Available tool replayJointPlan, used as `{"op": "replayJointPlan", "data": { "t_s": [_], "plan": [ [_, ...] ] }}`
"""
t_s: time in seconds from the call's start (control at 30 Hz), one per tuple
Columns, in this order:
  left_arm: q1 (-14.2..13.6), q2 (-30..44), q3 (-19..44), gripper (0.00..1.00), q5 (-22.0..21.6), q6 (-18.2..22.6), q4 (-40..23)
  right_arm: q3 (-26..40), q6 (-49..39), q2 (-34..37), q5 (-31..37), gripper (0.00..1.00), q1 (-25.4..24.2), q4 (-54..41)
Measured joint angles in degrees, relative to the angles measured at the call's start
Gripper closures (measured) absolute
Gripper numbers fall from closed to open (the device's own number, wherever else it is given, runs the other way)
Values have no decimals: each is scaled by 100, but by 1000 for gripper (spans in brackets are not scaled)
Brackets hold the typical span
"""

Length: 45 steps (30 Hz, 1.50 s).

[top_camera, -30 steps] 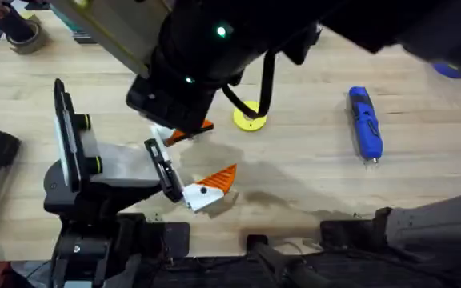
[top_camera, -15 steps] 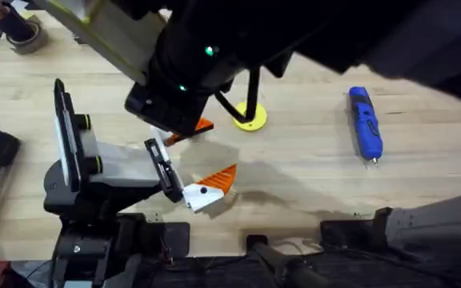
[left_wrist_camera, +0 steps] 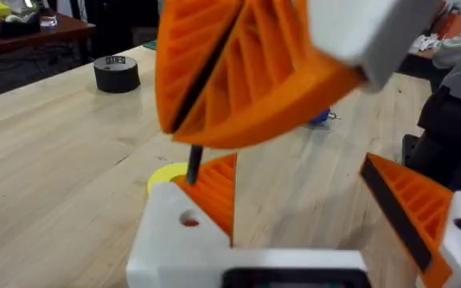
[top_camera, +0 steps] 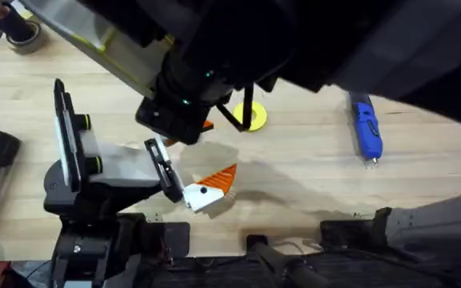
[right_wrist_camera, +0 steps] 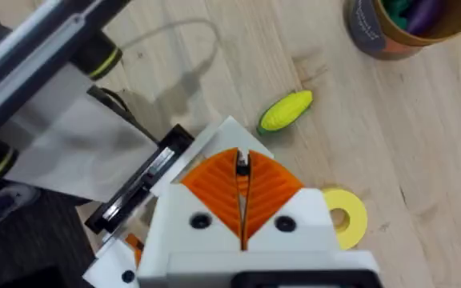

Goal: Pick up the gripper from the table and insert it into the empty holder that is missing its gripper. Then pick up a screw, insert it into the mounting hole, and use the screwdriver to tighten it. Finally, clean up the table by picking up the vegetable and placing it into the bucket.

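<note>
We see a pale wooden table (top_camera: 310, 184). On it lie the blue screwdriver (top_camera: 365, 124), a yellow ring-shaped disc (top_camera: 250, 117), the corn cob (right_wrist_camera: 286, 110), the bucket (right_wrist_camera: 398, 28) and a black tape roll (left_wrist_camera: 117, 73).

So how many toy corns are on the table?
1. The corn lies on the table between the yellow ring and the cup. More could hide under the big arm.

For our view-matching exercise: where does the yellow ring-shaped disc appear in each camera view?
Overhead: yellow disc, just above centre, at the dark arm's edge.
Left wrist: on the table beyond a white finger.
Right wrist: beside a white finger.
Shared landmark: right end effector, shut on a screw, next to the disc in both wrist views.
</note>
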Motion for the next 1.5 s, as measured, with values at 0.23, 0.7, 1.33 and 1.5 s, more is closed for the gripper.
{"op": "replayJointPlan", "data": {
  "t_s": [0.23,0.7,1.33,1.5],
  "plan": [
    [0,0,0,14,-2,2,0,-81,0,2,0,996,0,137],
    [0,0,0,16,-2,2,0,-186,6,0,0,996,0,172],
    [0,0,0,16,-2,0,0,-387,72,2,0,996,0,308],
    [0,0,0,15,0,1,-1,-387,92,0,0,996,0,328]
  ]
}}
